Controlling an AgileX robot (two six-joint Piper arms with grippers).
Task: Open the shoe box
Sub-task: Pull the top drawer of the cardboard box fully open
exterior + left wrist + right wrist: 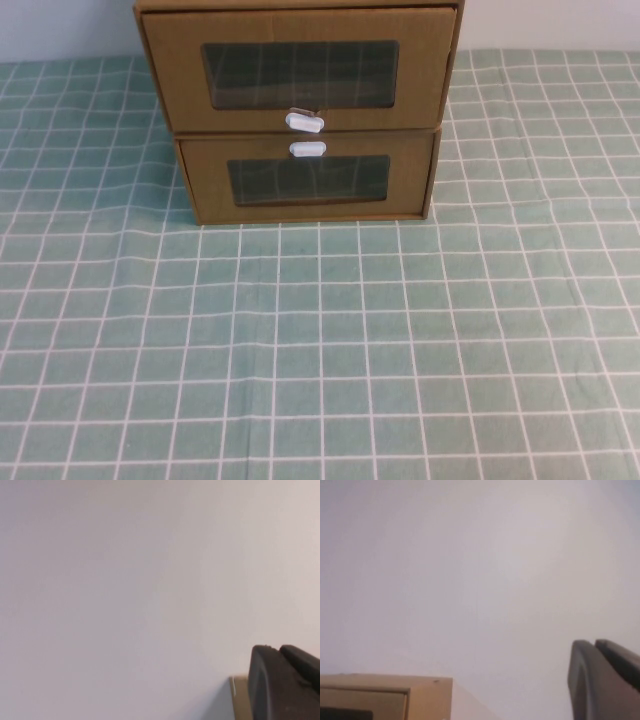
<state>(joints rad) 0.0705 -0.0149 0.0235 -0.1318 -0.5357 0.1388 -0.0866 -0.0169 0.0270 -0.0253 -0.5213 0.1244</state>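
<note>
Two brown cardboard shoe boxes are stacked at the back middle of the table in the high view. The upper box (422, 70) and the lower box (410, 182) each have a dark front window. A white handle (304, 122) sits on the upper front, and another white handle (308, 149) on the lower one. Both fronts look closed. Neither arm shows in the high view. My left gripper (277, 649) is shut and empty, raised toward the wall, with a sliver of box (241, 697) beside it. My right gripper (594, 643) is shut and empty too, with a box corner (385, 695) off to its side.
A green tablecloth with a white grid (320, 350) covers the table in front of the boxes. A pale wall (60, 30) stands behind them.
</note>
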